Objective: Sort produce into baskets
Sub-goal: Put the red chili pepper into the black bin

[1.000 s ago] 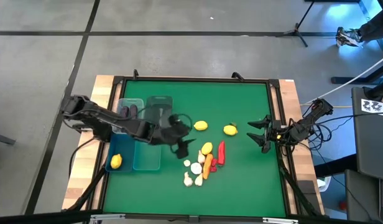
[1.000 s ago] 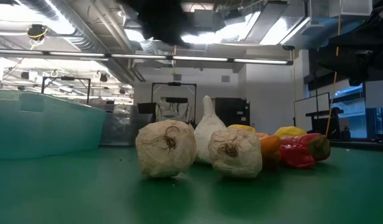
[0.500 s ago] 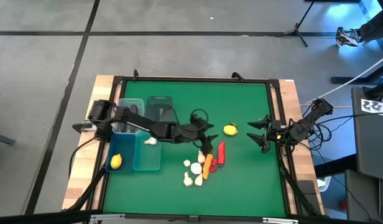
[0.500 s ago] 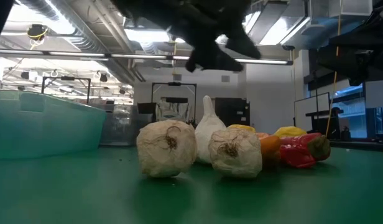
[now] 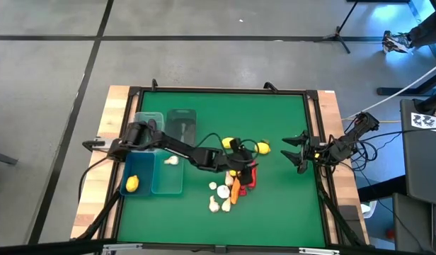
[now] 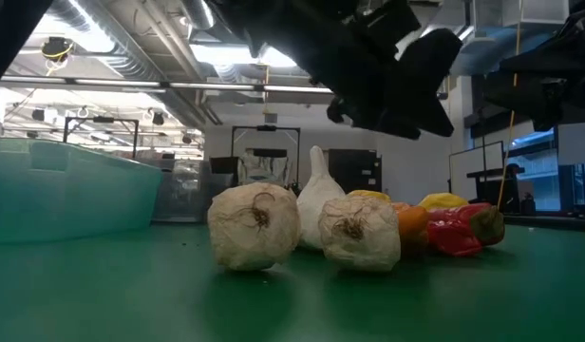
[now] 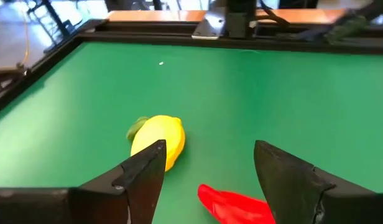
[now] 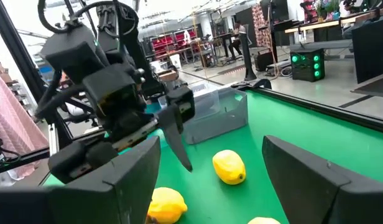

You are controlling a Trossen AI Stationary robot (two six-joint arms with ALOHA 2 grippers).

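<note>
Left pincer [image 5: 241,164] hung released, nothing held, over the produce pile mid green worktop [image 5: 274,212], a round yellow lemon [image 7: 157,139] and a red pepper [image 7: 235,204] between its fingers' line of sight. Right pincer [image 5: 297,151] waited released at the worktop's right edge. One yellow lemon [image 5: 132,183] lay in a blue-teal translucent plastic bin [image 5: 136,172] at left

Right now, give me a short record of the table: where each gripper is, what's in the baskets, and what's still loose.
left gripper: open, empty, over the produce pile
right gripper: open, waiting at the table's right edge
baskets: at the left; one lemon, one garlic bulb inside
loose produce: lemons, red pepper, carrot, garlic
</note>
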